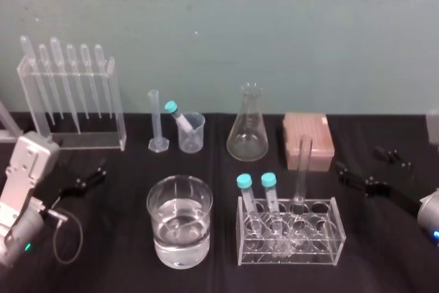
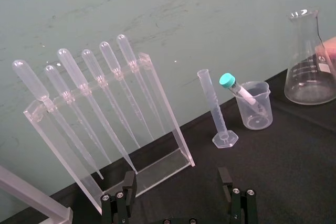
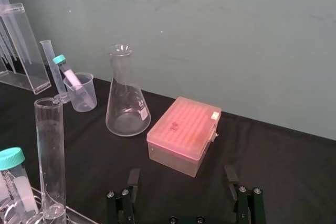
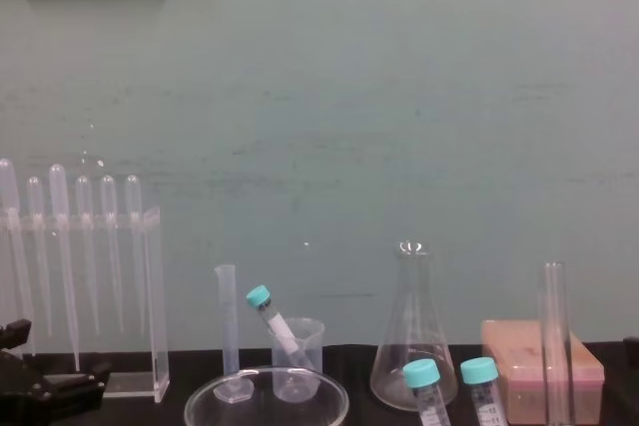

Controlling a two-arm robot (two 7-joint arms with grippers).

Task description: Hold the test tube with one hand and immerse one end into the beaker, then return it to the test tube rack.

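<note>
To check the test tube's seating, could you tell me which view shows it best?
The head view: the test tube stands whole in the rack, beside the capped tubes. The right wrist view shows it close, near the picture's edge; the chest view shows its upper part.

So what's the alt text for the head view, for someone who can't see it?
A tall uncapped test tube stands in a clear rack beside a beaker of clear liquid on a black table. The left arm and right arm rest at either side, jaws open.
</note>
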